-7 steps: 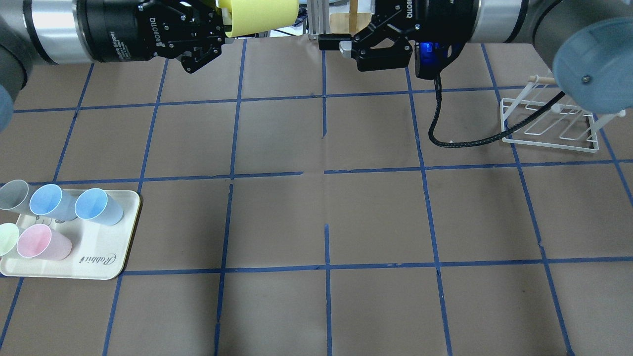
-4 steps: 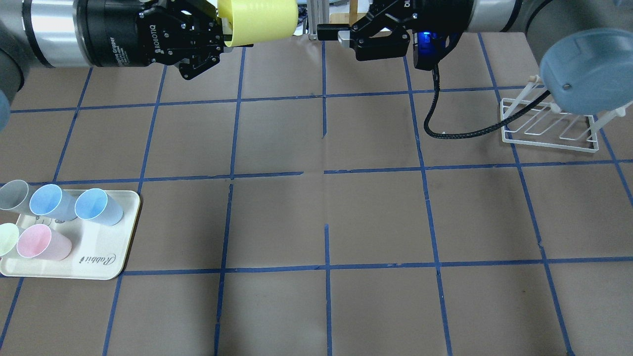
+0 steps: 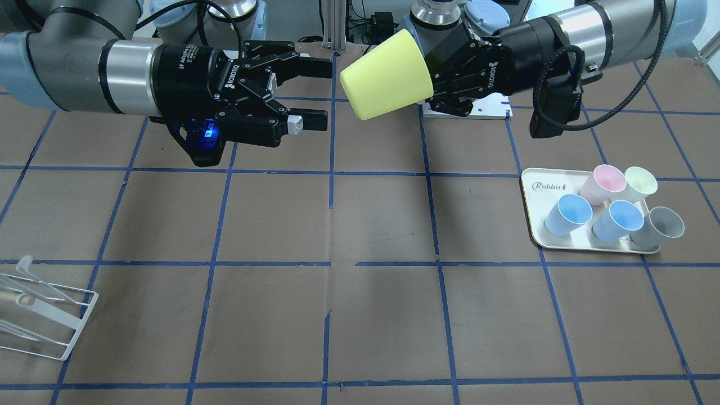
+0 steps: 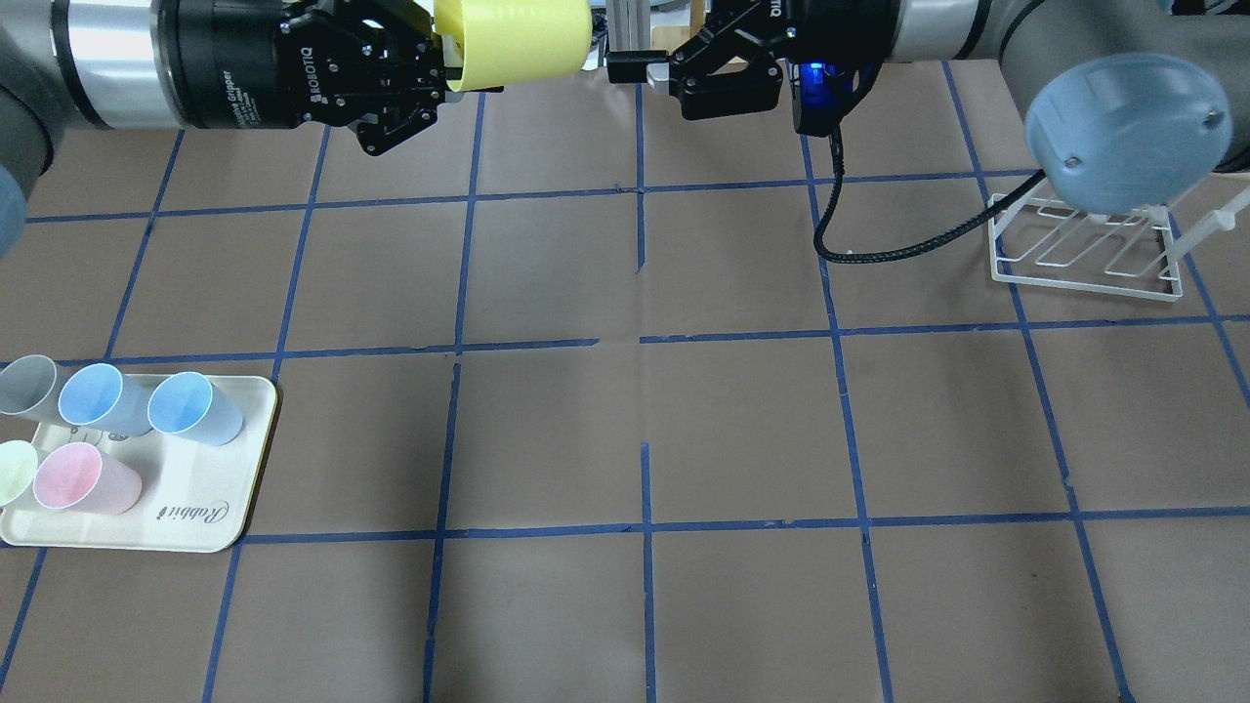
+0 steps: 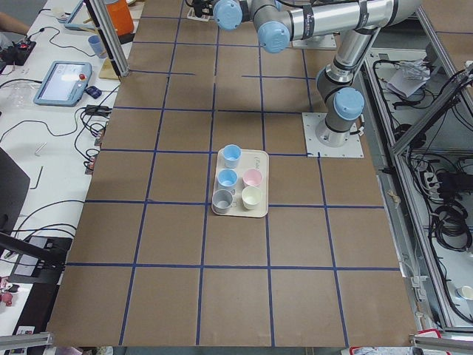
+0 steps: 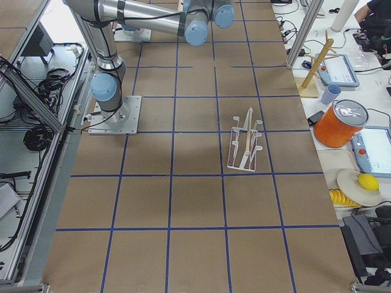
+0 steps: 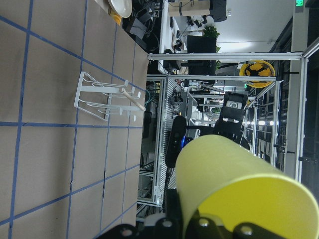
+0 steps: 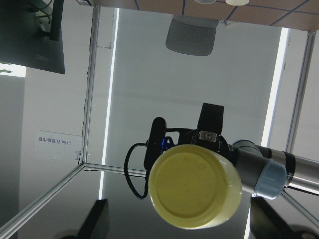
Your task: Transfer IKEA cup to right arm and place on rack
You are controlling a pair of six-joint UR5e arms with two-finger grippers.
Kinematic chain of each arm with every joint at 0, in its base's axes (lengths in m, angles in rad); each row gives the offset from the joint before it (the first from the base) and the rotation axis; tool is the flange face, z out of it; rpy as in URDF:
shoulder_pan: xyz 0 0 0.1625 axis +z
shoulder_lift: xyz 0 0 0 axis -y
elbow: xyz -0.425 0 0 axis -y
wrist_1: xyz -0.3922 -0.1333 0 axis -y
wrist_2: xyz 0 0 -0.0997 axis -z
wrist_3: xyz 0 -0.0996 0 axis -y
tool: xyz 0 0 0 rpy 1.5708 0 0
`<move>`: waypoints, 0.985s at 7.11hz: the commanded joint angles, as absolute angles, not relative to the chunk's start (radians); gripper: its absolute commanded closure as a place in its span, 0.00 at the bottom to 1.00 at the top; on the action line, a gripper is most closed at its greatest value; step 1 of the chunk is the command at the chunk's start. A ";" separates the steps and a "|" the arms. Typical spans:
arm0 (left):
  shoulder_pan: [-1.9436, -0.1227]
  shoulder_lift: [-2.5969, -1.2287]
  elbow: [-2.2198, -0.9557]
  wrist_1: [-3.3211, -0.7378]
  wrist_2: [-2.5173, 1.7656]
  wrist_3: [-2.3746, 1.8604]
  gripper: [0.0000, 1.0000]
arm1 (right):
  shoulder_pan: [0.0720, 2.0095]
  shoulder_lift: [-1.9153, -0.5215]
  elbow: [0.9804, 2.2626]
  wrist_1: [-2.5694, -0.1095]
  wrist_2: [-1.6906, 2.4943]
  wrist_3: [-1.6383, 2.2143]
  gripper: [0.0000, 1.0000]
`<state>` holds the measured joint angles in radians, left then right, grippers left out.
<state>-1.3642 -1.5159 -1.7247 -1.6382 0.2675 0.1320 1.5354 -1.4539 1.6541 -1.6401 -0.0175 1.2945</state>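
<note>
– So, containers first: what's on the tray?
– Cream tray (image 3: pixel 534 198) sits on the desk (image 3: pixel 360 225), on the robot's left side. It carries five cups, upright with open ends up and clustered close together. One blue cup (image 3: pixel 568 215), a second blue cup (image 3: pixel 619 220), a pink cup (image 3: pixel 602 183), a pale cream cup (image 3: pixel 640 183) and a grey cup (image 3: pixel 664 226).
– Rack?
– White wire rack (image 6: pixel 244 148) stands on the desk on the robot's right side, well apart from the tray. Pale wooden dowel along its top. In the overhead view the right arm's blue elbow cap covers part of it.
– IKEA cup?
– IKEA cup (image 3: pixel 385 76) is in the air above the desk, on the side nearest the robot's base, lying roughly horizontal. Left gripper (image 3: pixel 437 79) is clamped on its wide open end. The closed base points at the right gripper (image 3: pixel 315 93). Can't tell whether a finger sits inside the rim.
– Right gripper state?
– Spread wide, holding nothing. It comes in on the right arm (image 3: pixel 73 67), level with the cup. Its fingertips are just beside the cup's base with a small gap, not touching. The right wrist view looks straight at the cup's round base. The left wrist view has the cup's side filling the lower right, with the rack on the desk beyond.
</note>
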 commanded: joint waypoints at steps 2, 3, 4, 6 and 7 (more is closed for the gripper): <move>-1.367 -1.512 -1.724 -1.637 0.267 0.132 1.00 | 1.552 -1.430 1.622 -1.644 -0.018 1.338 0.00; -1.367 -1.513 -1.724 -1.637 0.267 0.132 1.00 | 1.571 -1.427 1.620 -1.644 -0.017 1.338 0.00; -1.367 -1.513 -1.726 -1.637 0.267 0.132 1.00 | 1.591 -1.427 1.620 -1.644 -0.020 1.339 0.00; -1.367 -1.513 -1.732 -1.637 0.268 0.132 1.00 | 1.598 -1.427 1.620 -1.644 -0.018 1.351 0.00; -1.367 -1.513 -1.735 -1.637 0.267 0.132 1.00 | 1.598 -1.427 1.620 -1.643 -0.017 1.353 0.04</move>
